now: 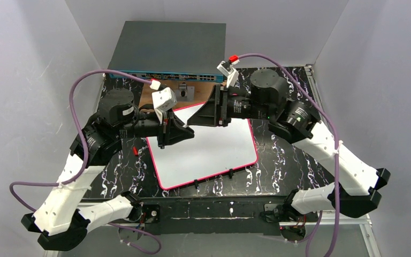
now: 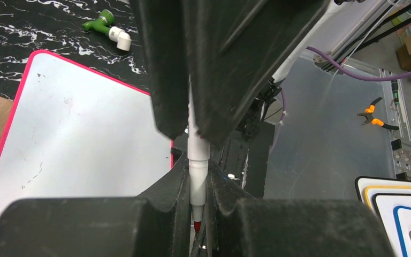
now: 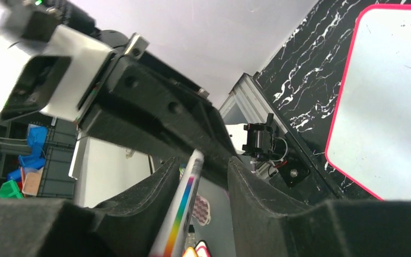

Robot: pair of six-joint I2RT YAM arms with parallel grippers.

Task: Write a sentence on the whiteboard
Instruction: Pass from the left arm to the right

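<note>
The whiteboard (image 1: 208, 152), white with a pink-red rim, lies flat mid-table; it also shows in the left wrist view (image 2: 75, 134) and the right wrist view (image 3: 390, 107). No sentence shows on it, only faint dark specks. Above its far-left part the two grippers meet. My left gripper (image 2: 197, 179) is shut on a white marker (image 2: 198, 160) near its bare red tip. The marker's rainbow-striped barrel (image 3: 184, 203) runs between the fingers of my right gripper (image 3: 198, 171), which stands open, with a gap on the barrel's right side. From above, the left gripper (image 1: 184, 134) and right gripper (image 1: 198, 119) hide all but a short white bit of the marker.
A grey network switch (image 1: 168, 53) sits at the back, with a brown wooden board (image 1: 152, 96) in front of it. A green and white fitting (image 2: 107, 27) and a small red piece (image 1: 134, 151) lie on the black marbled table. Orange-handled pliers (image 2: 374, 115) lie off the table.
</note>
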